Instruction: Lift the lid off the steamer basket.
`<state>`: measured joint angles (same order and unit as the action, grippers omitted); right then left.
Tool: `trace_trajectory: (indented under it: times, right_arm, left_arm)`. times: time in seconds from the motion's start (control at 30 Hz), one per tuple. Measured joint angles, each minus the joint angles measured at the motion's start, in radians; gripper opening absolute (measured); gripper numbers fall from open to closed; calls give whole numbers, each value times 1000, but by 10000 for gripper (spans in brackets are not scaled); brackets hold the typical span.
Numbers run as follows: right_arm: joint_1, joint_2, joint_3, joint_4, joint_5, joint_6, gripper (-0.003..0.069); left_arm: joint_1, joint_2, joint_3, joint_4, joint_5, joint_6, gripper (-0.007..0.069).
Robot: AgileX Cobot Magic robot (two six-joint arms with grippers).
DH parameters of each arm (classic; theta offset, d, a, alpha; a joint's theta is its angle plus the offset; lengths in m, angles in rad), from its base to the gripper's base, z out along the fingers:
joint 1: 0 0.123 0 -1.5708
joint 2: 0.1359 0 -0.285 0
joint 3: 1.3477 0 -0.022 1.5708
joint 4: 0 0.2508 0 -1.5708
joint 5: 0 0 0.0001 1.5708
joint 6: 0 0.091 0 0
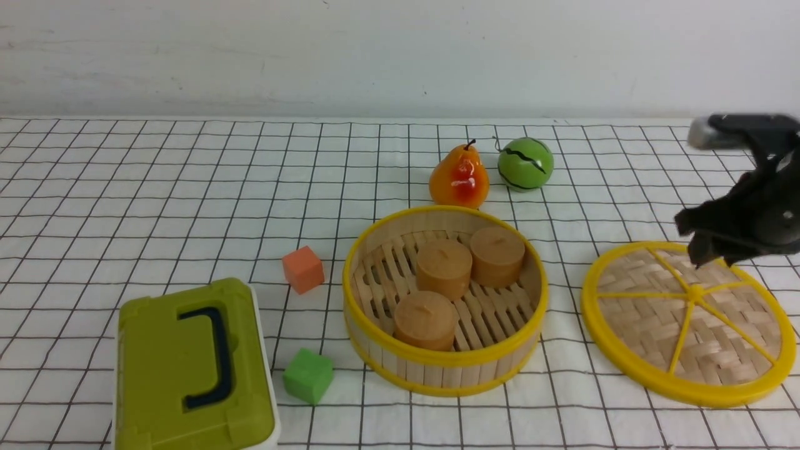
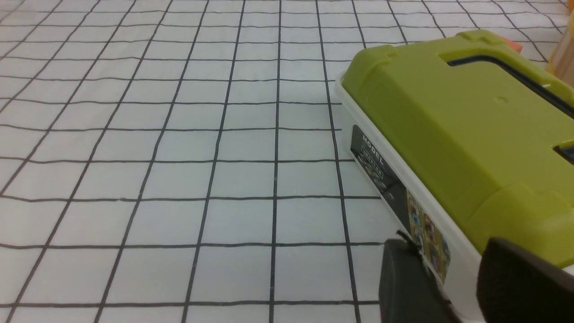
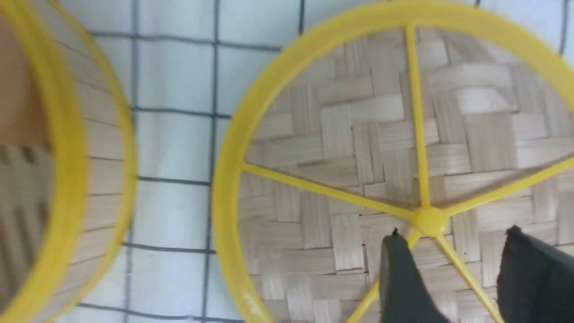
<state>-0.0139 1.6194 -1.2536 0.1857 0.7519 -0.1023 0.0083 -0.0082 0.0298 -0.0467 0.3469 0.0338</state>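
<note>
1. White with black grid lines, the worktop (image 1: pixel 178 165) is carrying the whole scene.
2. On the near left, the olive-green box (image 1: pixel 169 369) is sitting closed, playing no part in this job.
3. The steamer basket (image 1: pixel 431 374) is standing upright in the middle, its top uncovered; the main part of the task is looking done.
4. The lid (image 1: pixel 644 331) is lying flat on the worktop to the basket's right, well clear of its rim. It is needing no further shifting, as I judge it.
5. The right hand (image 3: pixel 453 235) is hovering over the lid near its centre knob, fingers spread well apart and gripping nothing. Only drawing this arm away is probably remaining.
6. The left hand (image 2: pixel 441 244) is waiting beside the box, its fingers parted and holding nothing; it is apparently having no work left.
7. Three brown buns (image 1: pixel 444 269) are resting inside the basket, plainly showing that nothing is covering them.
8. Beyond the basket, the pear (image 1: pixel 459 181) and the green ball (image 1: pixel 525 169) are lying apart from the lid.
9. Smallest, the orange block (image 1: pixel 303 272) and green block (image 1: pixel 308 378) are sitting left of the basket.
</note>
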Motion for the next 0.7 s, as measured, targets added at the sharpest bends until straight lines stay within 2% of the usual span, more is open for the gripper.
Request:
trace_trajectory:
  times: [0.07,0.1,0.13,0.2,0.27,0.33,0.47,0.7]
  right_arm:
    - [0,-154,42,25,-22,-24,244]
    - [0,-167,51,29,-25,-25,238]
    - [0,-277,95,44,-46,-40,188]
    - [0,-359,132,53,-63,-46,147]
    - [0,-541,228,71,-86,-52,50]
    - [0,-650,283,78,-91,-54,-3]
    - [0,-853,400,95,-96,-59,-22]
    - [0,-1014,477,101,-96,-59,-22]
  left_arm:
    - [0,0,0,0,0,0,239]
    - [0,0,0,0,0,0,239]
    - [0,0,0,0,0,0,239]
    - [0,0,0,0,0,0,239]
    - [0,0,0,0,0,0,239]
    - [0,0,0,0,0,0,239]
    - [0,0,0,0,0,0,239]
    - [0,0,0,0,0,0,239]
